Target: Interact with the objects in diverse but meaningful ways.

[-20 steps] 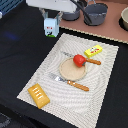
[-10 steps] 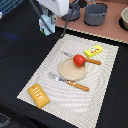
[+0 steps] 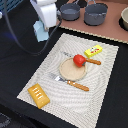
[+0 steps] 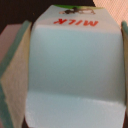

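Soft even light, low-resolution exterior view, wrist view blurred (carton too close)

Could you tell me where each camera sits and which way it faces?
Exterior view: off the arm, high up, looking down on the placemat; the arm holds a milk carton aloft.
Wrist view: on the wrist, looking along the gripper; its fingers flank the carton.
Shared: the carton.
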